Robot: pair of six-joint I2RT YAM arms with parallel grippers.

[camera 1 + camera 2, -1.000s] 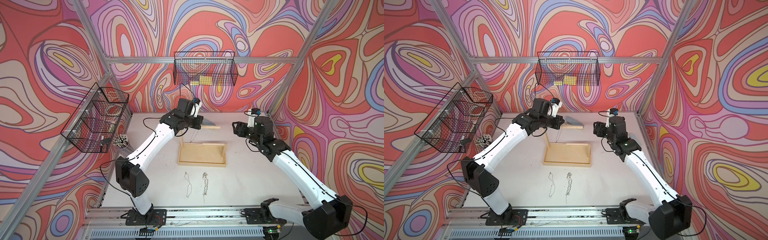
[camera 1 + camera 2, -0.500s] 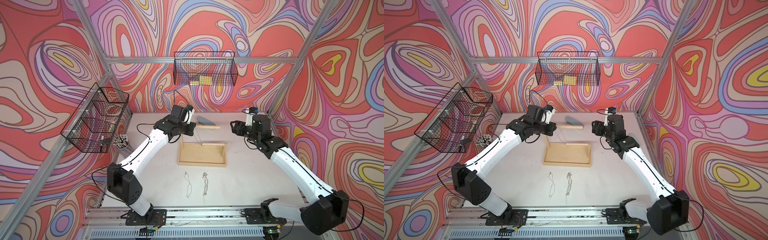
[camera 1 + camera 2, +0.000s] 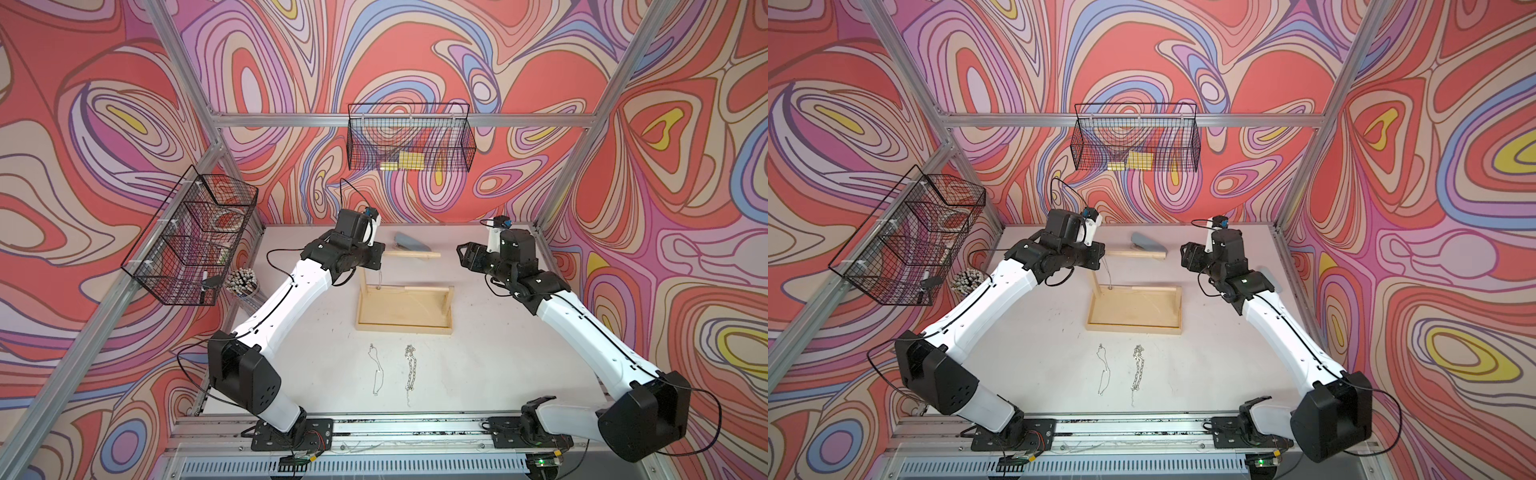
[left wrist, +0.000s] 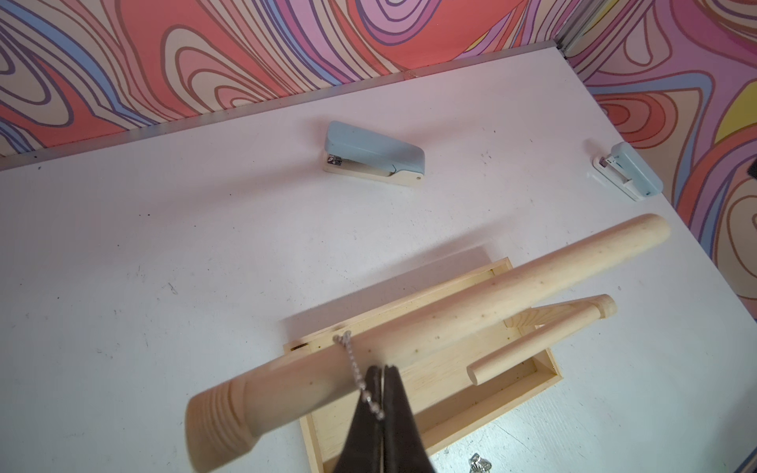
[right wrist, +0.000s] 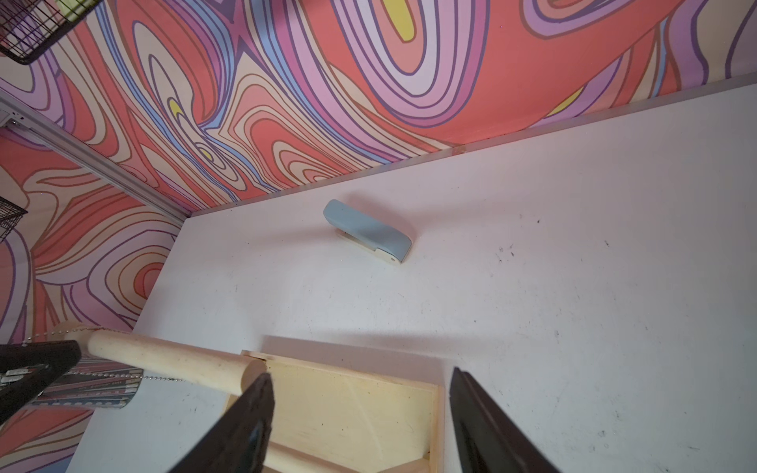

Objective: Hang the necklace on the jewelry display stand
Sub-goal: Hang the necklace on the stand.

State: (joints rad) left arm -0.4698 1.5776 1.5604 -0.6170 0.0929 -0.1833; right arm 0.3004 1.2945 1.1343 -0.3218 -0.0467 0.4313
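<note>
Tabletop (image 3: 490, 365), stand (image 4: 491, 295) well off edges; left fingers (image 4: 362, 438) tight on necklace (image 4: 350, 360), right fingers (image 5: 245, 434) apart

Arms: left arm (image 3: 291, 299), right arm (image 3: 582, 328). Smooth white link shells, blocky black joint housings. Black shoulder housing (image 3: 249, 382) dotted with small round holes. Thin black cables (image 3: 720, 417) loop outside. Flat black base plates (image 3: 320, 432). Blue connector (image 3: 371, 212) on wrist. Right claw (image 5: 360, 373): dark tapered fingers.

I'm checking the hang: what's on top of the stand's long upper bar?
A ball-chain necklace lies over the long upper bar, its near end pinched in the shut left claw. Its far side, behind the bar, is hidden.
</note>
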